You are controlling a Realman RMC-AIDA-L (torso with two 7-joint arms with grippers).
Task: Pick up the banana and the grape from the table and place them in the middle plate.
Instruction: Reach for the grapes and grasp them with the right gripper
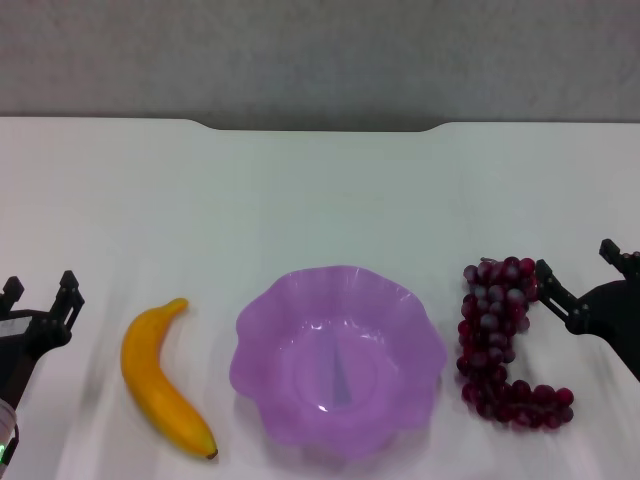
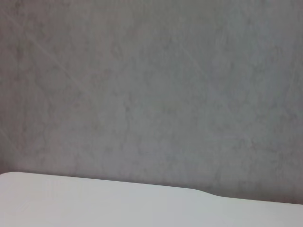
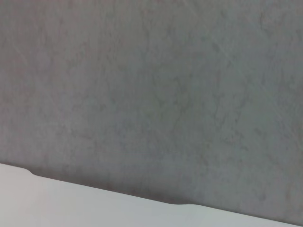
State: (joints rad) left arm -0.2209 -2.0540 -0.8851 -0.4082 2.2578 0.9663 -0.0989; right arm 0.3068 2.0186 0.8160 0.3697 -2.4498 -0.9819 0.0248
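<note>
In the head view the purple scalloped plate (image 1: 262, 352) sits at the front centre of the white table (image 1: 320, 190), with nothing in it. The yellow banana (image 1: 160, 385) lies left of the plate, dark tip toward the front. The dark red grape bunch (image 1: 497, 330) lies right of the plate. My left gripper (image 1: 40, 290) hovers open at the left edge, left of the banana. Open too, my right gripper (image 1: 578, 268) hangs at the right edge, one finger close beside the top of the grapes. Both wrist views show only the grey wall and the table's far edge.
The table's far edge (image 1: 320, 124) has a shallow notch, with a grey wall (image 1: 320, 55) behind it. Bare tabletop stretches behind the plate and fruit.
</note>
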